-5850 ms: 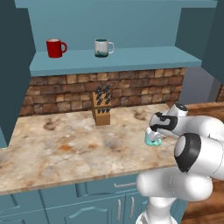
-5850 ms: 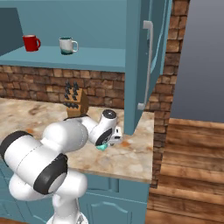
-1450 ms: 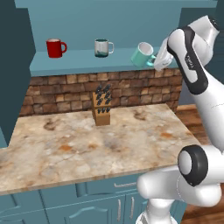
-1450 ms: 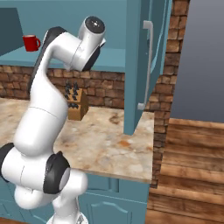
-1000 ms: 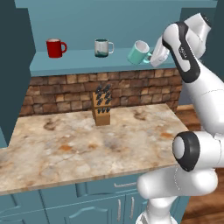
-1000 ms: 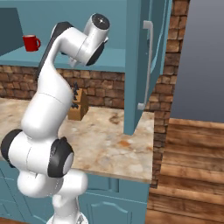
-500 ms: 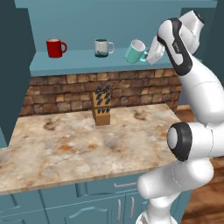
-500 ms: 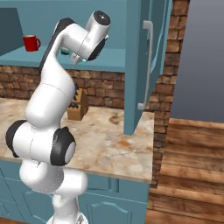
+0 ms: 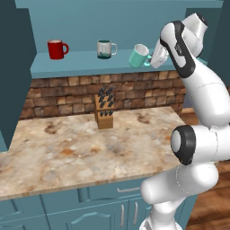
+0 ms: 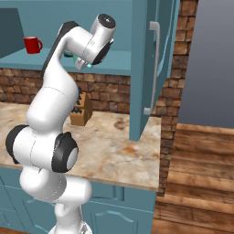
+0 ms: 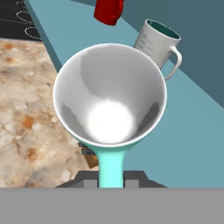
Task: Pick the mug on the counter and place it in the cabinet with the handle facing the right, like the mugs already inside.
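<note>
Closest to the hand camera, the gripper has its two dark fingers closed on the handle of the mug, a mint-green strip running down from the rim between them. The mug is small and mint-green outside, with a glossy white lining that catches a bright highlight at the bottom; its round mouth faces the camera. In the left base view the mug is held tilted in the air at the right end of the cabinet, just above the front edge of the lighter blue shelf board, mouth angled up and to the right toward the gripper. Below lies the counter with a wooden knife block near the brick backsplash. Farther along the shelf stand the pale grey mug, its loop to the right, and beyond it the red mug.
</note>
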